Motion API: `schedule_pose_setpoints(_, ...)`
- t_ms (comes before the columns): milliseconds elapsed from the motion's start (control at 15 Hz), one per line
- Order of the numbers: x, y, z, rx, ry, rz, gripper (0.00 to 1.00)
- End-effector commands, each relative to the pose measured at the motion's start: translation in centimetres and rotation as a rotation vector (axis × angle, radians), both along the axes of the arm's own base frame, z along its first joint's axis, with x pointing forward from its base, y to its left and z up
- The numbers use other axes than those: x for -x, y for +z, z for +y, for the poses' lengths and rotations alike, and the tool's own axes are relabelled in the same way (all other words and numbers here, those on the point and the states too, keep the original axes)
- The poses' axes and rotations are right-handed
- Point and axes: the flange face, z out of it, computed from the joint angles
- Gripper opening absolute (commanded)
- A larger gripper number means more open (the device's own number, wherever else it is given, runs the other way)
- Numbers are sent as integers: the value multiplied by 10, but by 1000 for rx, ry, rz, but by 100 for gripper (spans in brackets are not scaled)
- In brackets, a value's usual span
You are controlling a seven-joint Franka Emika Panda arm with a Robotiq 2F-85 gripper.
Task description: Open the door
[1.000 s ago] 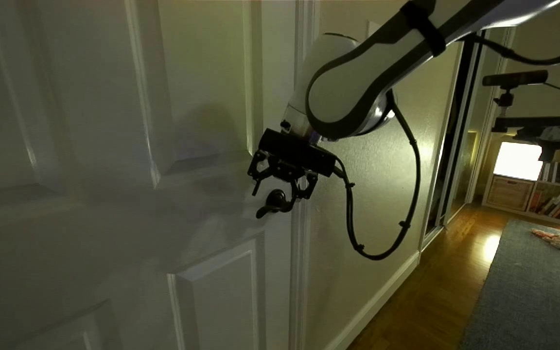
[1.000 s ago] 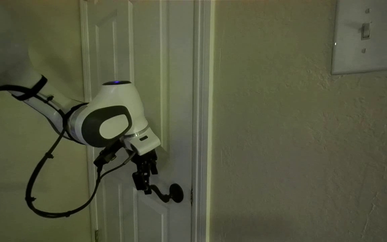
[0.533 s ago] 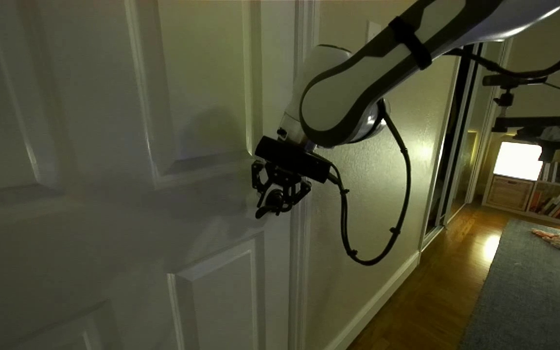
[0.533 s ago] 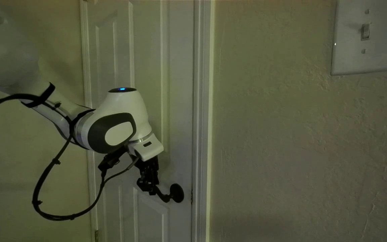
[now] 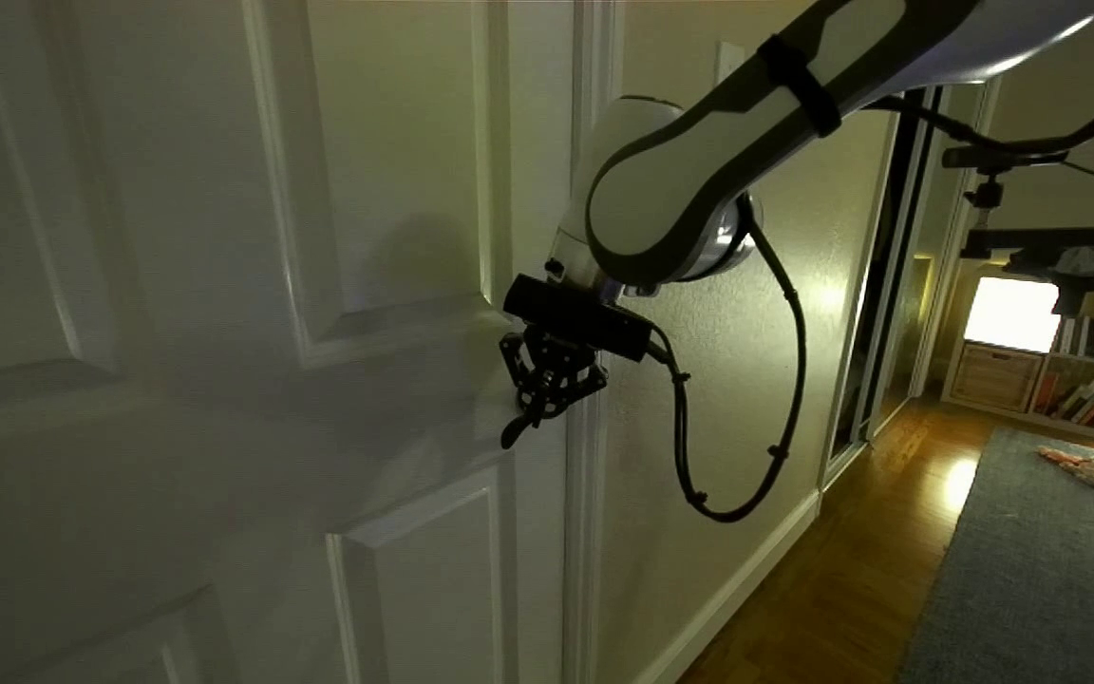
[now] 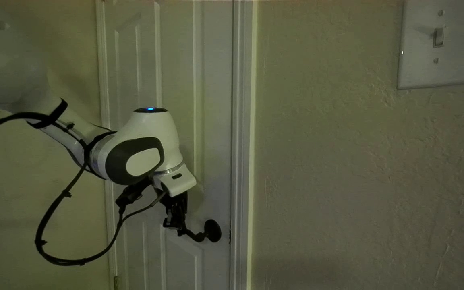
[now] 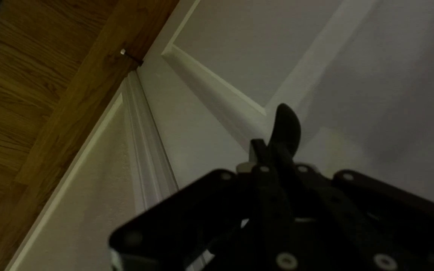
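Observation:
The white panelled door [image 5: 224,475] stands closed in its frame in both exterior views. Its dark lever handle [image 6: 195,237] sticks out from a round plate near the frame. My gripper [image 5: 536,404] has come down from above onto the free part of the lever, its jaws together around it. From the wrist, the curved tip of the handle [image 7: 287,126] juts past the fingertips of the gripper [image 7: 268,148], which hide the rest of it. In an exterior view the lever tip [image 5: 514,434] slants downward. Dark on dark blurs the exact contact.
A slack cable [image 5: 799,361] loops beside the arm. Door trim [image 6: 242,141] and wall adjoin the handle side, with a light switch plate [image 6: 437,60] farther along. A mirrored sliding door [image 5: 908,313], a bookshelf [image 5: 998,375] and a rug [image 5: 1031,570] lie beyond.
The arm has lowered toward the handle and the open fingers have come together on it. The lever's tip has dipped a little. The door has not moved.

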Motion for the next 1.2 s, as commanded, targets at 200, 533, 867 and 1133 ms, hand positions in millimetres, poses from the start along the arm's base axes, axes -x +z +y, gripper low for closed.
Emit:
schedule_pose_setpoints(200, -6, 3, -3, 13, 41, -3, 20)
schedule_pose_setpoints(533, -16, 11, 3, 27, 75, 3, 52)
schedule_pose_setpoints(867, -27, 5, 6, 39, 94, 34, 85)
schedule_pose_setpoints(1133, -30, -10, 5, 44, 93, 64, 49)
